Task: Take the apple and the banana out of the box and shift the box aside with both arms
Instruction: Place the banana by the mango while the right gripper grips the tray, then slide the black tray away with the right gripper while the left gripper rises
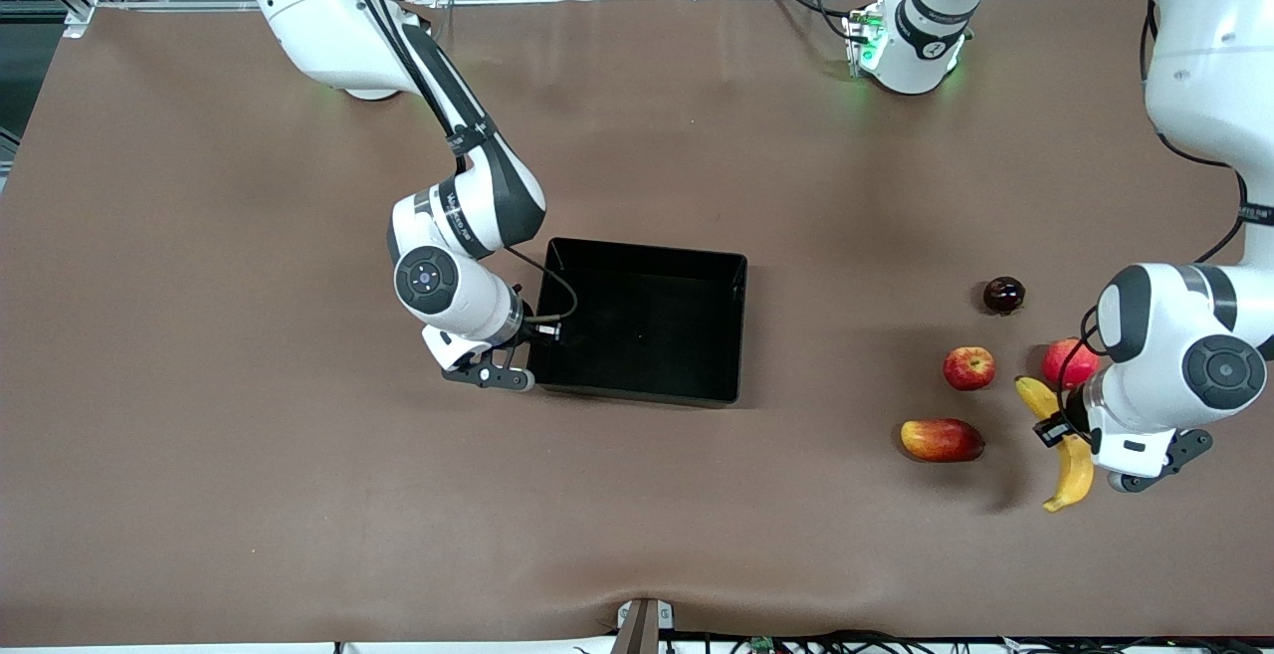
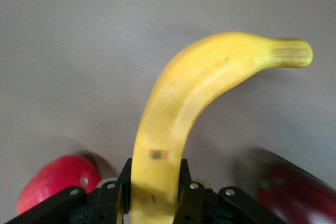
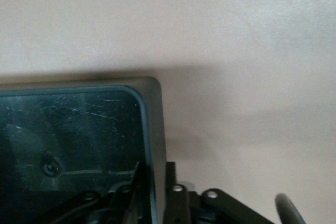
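The yellow banana (image 1: 1076, 471) lies at the left arm's end of the table. My left gripper (image 1: 1063, 429) is shut on it near its middle; in the left wrist view the fingers (image 2: 116, 195) press both sides of the banana (image 2: 178, 108). I cannot tell if it is off the table. The small red apple with yellow streaks (image 1: 968, 367) lies beside it, toward the table's middle. The black box (image 1: 743, 326) sits mid-table, empty. My right gripper (image 1: 537, 333) is shut on its wall at the right arm's end; the wall (image 3: 155, 124) runs between the fingers (image 3: 174, 198).
A larger pinkish-red fruit (image 1: 1067, 359) lies right by the left gripper and shows in the left wrist view (image 2: 55, 182). A red-and-yellow mango (image 1: 941, 439) lies nearer the front camera than the apple. A dark round fruit (image 1: 1003, 295) lies farther from it.
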Motion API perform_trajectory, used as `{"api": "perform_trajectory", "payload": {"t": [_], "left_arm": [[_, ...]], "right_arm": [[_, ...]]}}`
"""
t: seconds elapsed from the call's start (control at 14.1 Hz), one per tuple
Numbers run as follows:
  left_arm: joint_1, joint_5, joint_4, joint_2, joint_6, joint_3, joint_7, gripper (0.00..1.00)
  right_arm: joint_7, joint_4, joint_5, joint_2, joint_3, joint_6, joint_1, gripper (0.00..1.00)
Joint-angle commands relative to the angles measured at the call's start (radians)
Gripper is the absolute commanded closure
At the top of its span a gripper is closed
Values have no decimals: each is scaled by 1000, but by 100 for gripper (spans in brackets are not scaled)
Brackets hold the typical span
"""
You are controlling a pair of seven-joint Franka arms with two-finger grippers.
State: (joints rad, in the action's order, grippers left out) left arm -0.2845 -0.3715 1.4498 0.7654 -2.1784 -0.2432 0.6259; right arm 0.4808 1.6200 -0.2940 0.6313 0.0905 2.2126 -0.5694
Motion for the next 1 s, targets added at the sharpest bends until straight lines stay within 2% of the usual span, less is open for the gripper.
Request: {"api": "perform_trajectory", "payload": {"t": [0.0, 0.28, 0.36, 0.43, 0.5, 0.57, 0.78, 0.92], "left_arm": [[-5, -47, 33, 6, -36, -10, -24, 100], [-4, -78, 70, 28, -92, -10, -38, 100], [-4, -92, 72, 34, -93, -10, -46, 88], [-5, -113, 73, 31, -92, -10, -69, 65], [-12, -115, 76, 25, -92, -10, -89, 35], [-12, -115, 75, 17, -92, -11, -107, 0], [-5, -113, 72, -41, -83, -22, -127, 0], [2, -110, 69, -102, -42, -53, -124, 0]], "right_arm": [[2, 11, 12, -65, 3, -80, 35, 100], [-74, 4, 9, -131, 0, -215, 129, 100], [-93, 6, 9, -153, 2, -243, 150, 100], [-123, 6, 9, -172, 2, -281, 181, 100], [-170, 6, 9, -191, 2, -330, 219, 100], [-242, 7, 9, -202, 0, -387, 270, 100], [-436, 21, 10, -243, 3, -520, 428, 100], [-539, 40, 18, -254, 3, -542, 508, 100]]}}
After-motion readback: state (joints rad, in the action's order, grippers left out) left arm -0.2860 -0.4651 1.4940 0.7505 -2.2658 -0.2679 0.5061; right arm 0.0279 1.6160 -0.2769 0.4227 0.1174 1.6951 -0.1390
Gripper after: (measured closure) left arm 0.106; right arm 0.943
